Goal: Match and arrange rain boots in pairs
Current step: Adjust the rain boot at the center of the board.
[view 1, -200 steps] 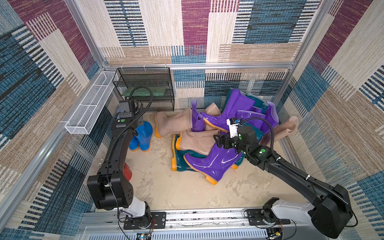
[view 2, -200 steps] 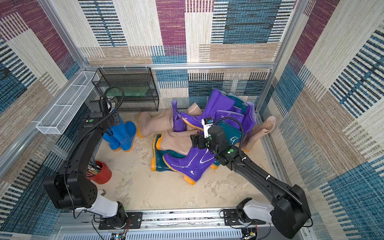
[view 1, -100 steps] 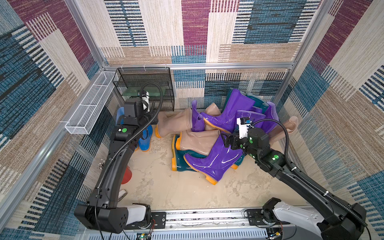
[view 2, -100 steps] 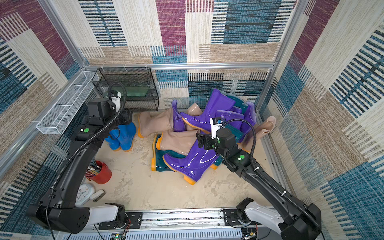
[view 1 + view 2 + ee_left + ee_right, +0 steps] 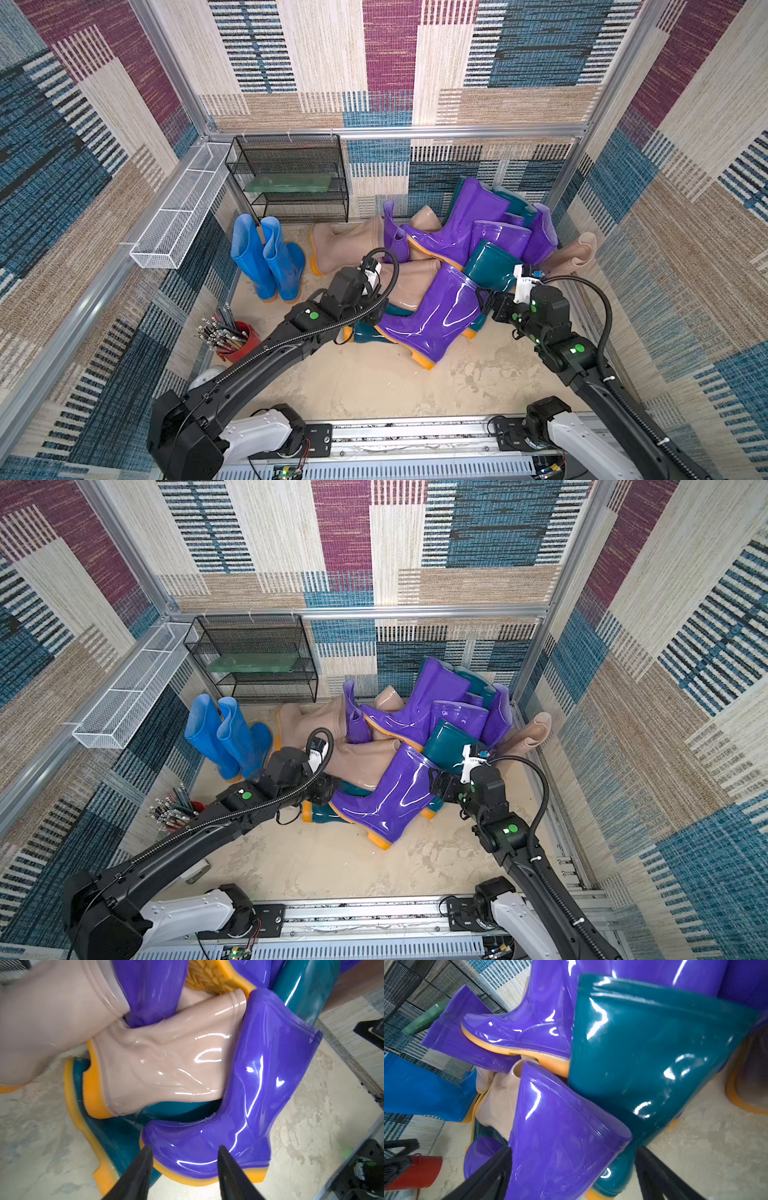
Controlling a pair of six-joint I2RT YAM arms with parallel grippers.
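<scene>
Two bright blue rain boots (image 5: 266, 257) stand side by side at the back left. The other rain boots lie piled from the middle to the back right, purple, beige and dark teal. In front, a purple boot (image 5: 428, 320) (image 5: 259, 1084) leans on a beige boot (image 5: 409, 282) and a flat-lying teal boot (image 5: 116, 1126). My left gripper (image 5: 185, 1150) (image 5: 376, 316) is open over that purple boot's toe. At the boot's top my right gripper (image 5: 572, 1157) (image 5: 488, 301) is wide open. The purple shaft (image 5: 560, 1136) and an upright teal boot (image 5: 654, 1043) lie between its fingers.
A black wire shelf (image 5: 291, 178) stands against the back wall. A white wire basket (image 5: 183, 212) hangs on the left rail. A red cup of pens (image 5: 232, 336) sits at the left, close under my left arm. Bare sandy floor (image 5: 374, 382) lies in front.
My left arm has swung from the blue pair at the back left across to the front purple boot's toe. My right gripper has drawn back a little to the right. The boots stayed put.
</scene>
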